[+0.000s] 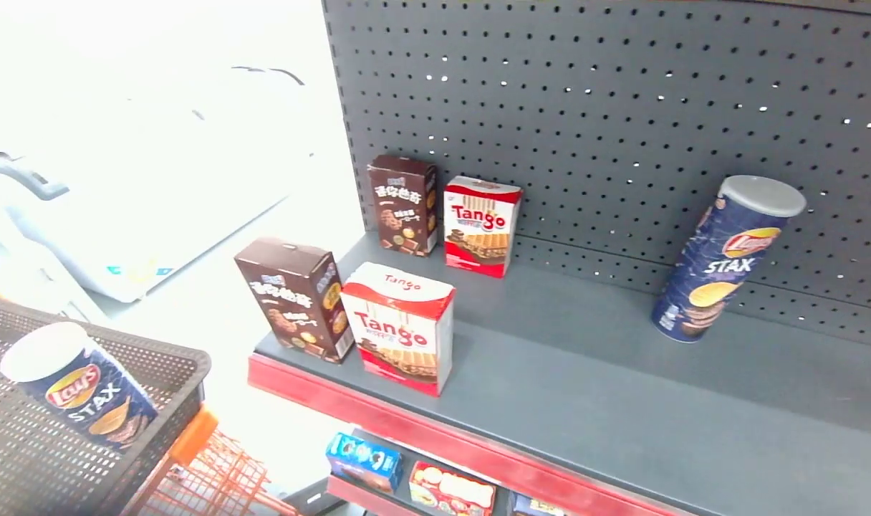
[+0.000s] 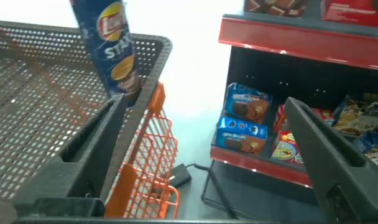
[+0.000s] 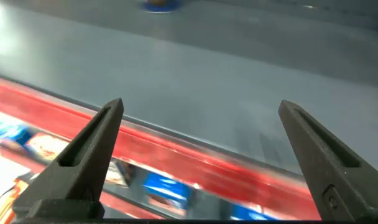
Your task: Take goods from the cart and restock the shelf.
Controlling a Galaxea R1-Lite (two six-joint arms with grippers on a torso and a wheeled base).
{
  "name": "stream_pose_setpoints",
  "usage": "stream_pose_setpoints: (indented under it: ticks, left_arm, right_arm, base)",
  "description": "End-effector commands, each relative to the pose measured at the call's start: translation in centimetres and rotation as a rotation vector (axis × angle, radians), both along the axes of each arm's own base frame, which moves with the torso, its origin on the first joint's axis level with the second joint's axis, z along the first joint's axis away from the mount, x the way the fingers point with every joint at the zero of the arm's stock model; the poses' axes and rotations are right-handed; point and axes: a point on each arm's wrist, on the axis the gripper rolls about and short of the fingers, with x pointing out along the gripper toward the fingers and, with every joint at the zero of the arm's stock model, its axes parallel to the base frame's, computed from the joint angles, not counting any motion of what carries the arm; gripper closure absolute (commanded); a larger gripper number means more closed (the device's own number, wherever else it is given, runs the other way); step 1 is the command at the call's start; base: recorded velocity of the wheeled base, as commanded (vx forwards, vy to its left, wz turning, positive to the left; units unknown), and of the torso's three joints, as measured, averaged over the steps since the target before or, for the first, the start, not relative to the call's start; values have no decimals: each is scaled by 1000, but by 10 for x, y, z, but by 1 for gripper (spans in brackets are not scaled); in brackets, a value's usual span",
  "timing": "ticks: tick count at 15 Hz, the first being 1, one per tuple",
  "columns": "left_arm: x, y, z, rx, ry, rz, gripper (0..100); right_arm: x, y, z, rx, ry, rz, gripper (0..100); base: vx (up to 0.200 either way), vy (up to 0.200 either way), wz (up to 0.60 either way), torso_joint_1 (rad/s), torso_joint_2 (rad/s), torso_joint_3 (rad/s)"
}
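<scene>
Dark-blue chip can (image 1: 77, 387), white-lidded with a yellow chip pictured on its label, sits in the cart's black mesh basket (image 1: 185, 365) — its twin (image 1: 725, 258) stands on the grey shelf (image 1: 622, 373) by the pegboard. Brown boxes (image 1: 296, 297) and red-and-white wafer boxes (image 1: 400, 326) stand at the shelf's left end. Left gripper (image 2: 204, 104), beside the basket rim, and right gripper (image 3: 201, 107), over the shelf's red lip, both gape wide, empty.
</scene>
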Motion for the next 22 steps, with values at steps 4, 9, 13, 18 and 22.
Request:
stream_pose_setpoints:
  ticks: [4,9,13,18,22]
  left_arm:
    - [0,0,0,0,2,0,0]
    - [0,0,0,5,2,-3,0]
    - [0,0,0,5,2,-5,0]
    - [0,0,0,3,2,-5,0]
    - [0,0,0,6,2,-6,0]
  right_arm:
    - [0,0,0,0,-1,0,0]
    - [0,0,0,0,-1,0,0]
    - [0,0,0,-2,1,1,0]
    - [0,0,0,0,-1,0,0]
    - [0,0,0,0,-1,0,0]
  base:
    - [0,0,0,0,0,0]
    - [0,0,0,0,0,0]
    - [0,0,300,1,0,1]
    - [0,0,0,0,0,0]
    - [0,0,0,0,0,0]
